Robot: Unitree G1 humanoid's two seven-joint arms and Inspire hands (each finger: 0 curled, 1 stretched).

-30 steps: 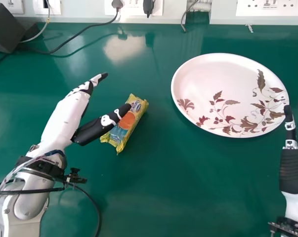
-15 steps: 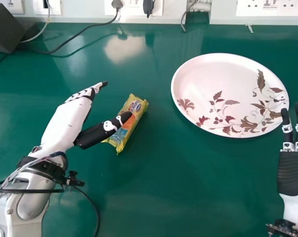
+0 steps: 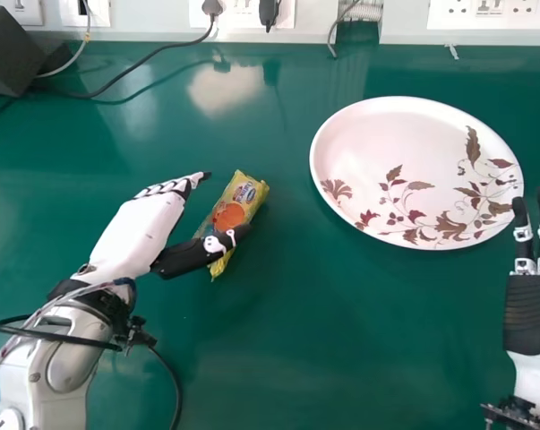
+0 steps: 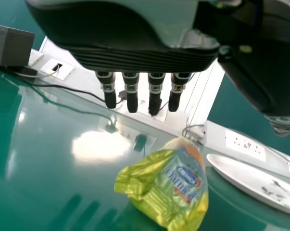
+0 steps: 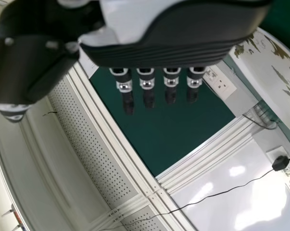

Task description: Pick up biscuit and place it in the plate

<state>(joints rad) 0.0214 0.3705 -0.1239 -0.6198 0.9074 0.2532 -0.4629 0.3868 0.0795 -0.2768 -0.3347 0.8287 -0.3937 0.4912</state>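
So we're at the grab stage here, getting set to pinch the biscuit packet (image 3: 238,202), and nothing's been picked up. It's lying on the tabletop (image 3: 296,340), a bit toward the left edge from the plate (image 3: 386,134) and well apart from it, slanted so one end aims roughly at the far edge. The plate sits over toward the right edge, nothing on it.

Our left hand (image 3: 149,224) is right beside the packet. Its fingers (image 4: 131,96) are straight with slim gaps between them, and the thumb (image 3: 193,255) stands well away from them, so we've got a wide open grip. From the head view the thumb crosses over the packet's near end, but we honestly can't tell if it's touching or just above. Our right hand (image 3: 531,313) is idle by the right edge, fingers straight too.

Next up, we'd say, is getting the packet properly between thumb and fingers, probably lower and a touch further in, then closing. Watch out for the thumb landing on top and just shoving the thing along. The wrapper looks crinkly and slick, so we'd squeeze gently near the middle, lift, then swing over to the plate.
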